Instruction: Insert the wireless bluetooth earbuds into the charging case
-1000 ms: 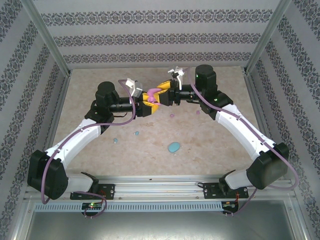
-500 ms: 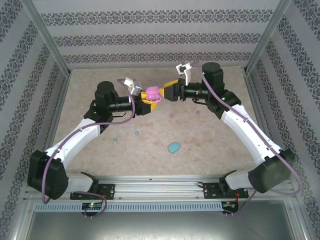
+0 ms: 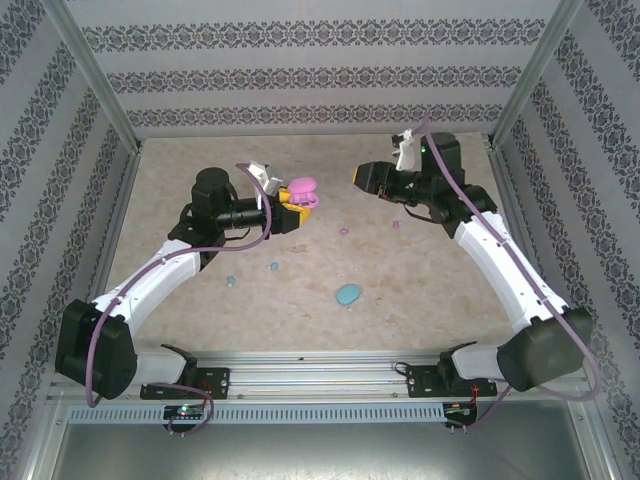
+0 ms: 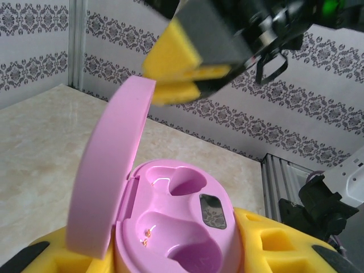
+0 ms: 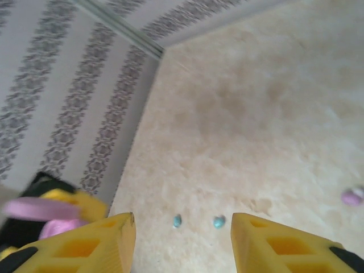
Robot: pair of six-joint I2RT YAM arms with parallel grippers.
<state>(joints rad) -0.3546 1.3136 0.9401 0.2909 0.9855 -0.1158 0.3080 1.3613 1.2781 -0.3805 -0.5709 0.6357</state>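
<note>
My left gripper (image 3: 296, 204) is shut on the pink charging case (image 3: 303, 190), held above the table. Its lid (image 4: 108, 170) stands open, and both sockets (image 4: 187, 185) are empty between my yellow fingers (image 4: 273, 239). My right gripper (image 3: 364, 178) hangs apart to the right of the case, open with nothing in it. Two light blue earbuds (image 3: 272, 267) (image 3: 230, 281) lie on the table in front of the left arm. They also show between my right fingers (image 5: 177, 220) (image 5: 219, 221). Two pink earbuds (image 3: 345, 230) (image 3: 395, 224) lie under the right arm.
A light blue oval case (image 3: 348, 294) lies closed on the table near the front middle. Patterned walls enclose the beige table (image 3: 420, 290) on three sides. In the left wrist view the right gripper (image 4: 187, 51) hangs just above the pink lid.
My right gripper has drawn back from the pink case toward the right and sunk a little. The case stays in my left gripper, its lid now standing open.
</note>
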